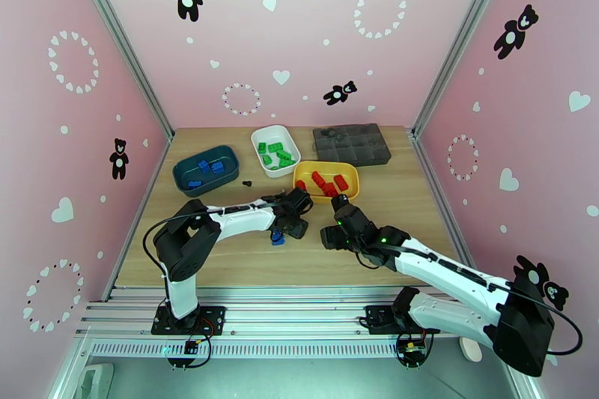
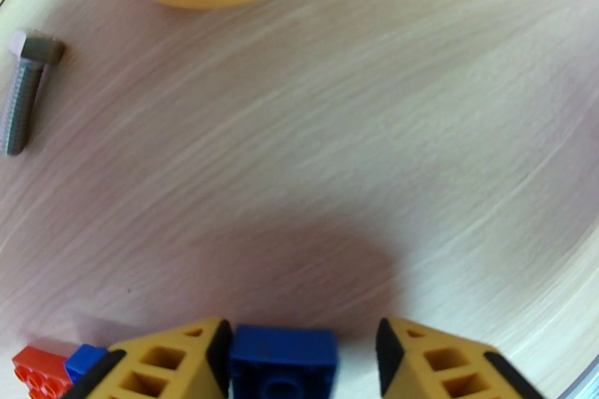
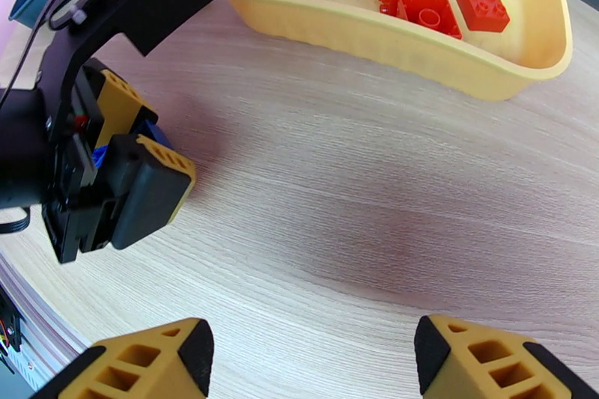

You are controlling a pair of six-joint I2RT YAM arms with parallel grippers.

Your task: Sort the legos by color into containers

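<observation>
No legible text, labels or numbers anywhere.

Your three trays sit toward the back of the bench (image 1: pixel 389 221). The teal-blue tray (image 1: pixel 183 182) on the left has blue bricks (image 1: pixel 206 166), the white tray (image 1: pixel 269 135) green bricks (image 1: pixel 275 153), and the yellow tray (image 1: pixel 352 168) red bricks (image 1: pixel 326 183). A loose blue brick (image 2: pixel 283 359) sits between the fingers (image 2: pixel 180 359) of your left gripper (image 2: pixel 303 348), touching one. A red brick (image 2: pixel 34 369) and another blue one (image 2: pixel 82 359) lie just beside it.

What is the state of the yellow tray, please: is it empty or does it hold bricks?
Not empty. The yellow tray holds several red bricks lying on its floor, seen clearly in the right wrist view.
</observation>
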